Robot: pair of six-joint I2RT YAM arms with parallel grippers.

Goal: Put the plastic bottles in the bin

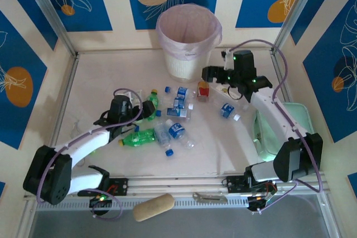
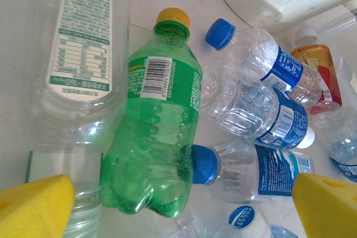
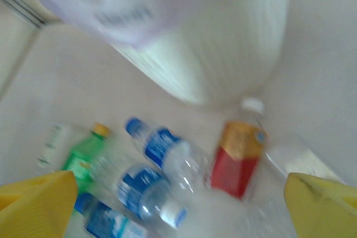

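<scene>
Several plastic bottles lie in a heap mid-table: clear ones with blue labels (image 1: pixel 179 104), two green ones (image 1: pixel 139 136) and a red-labelled one (image 1: pixel 203 89) lying near the bin (image 1: pixel 188 40). My left gripper (image 1: pixel 140 113) hovers open over the heap's left side. In the left wrist view a green bottle with a yellow cap (image 2: pixel 159 132) lies between the yellow pads (image 2: pixel 39 204), untouched. My right gripper (image 1: pixel 212 74) hangs open beside the bin's right wall, above the red-labelled bottle (image 3: pixel 237 154). The right wrist view is blurred, with the bin (image 3: pixel 223 43) behind it.
A pale green tray (image 1: pixel 295 115) lies at the right, partly under the right arm. A tan roll (image 1: pixel 153 207) and a metal tool (image 1: pixel 209 197) rest on the front rail. A large clear bottle (image 2: pixel 83 54) lies left of the green one.
</scene>
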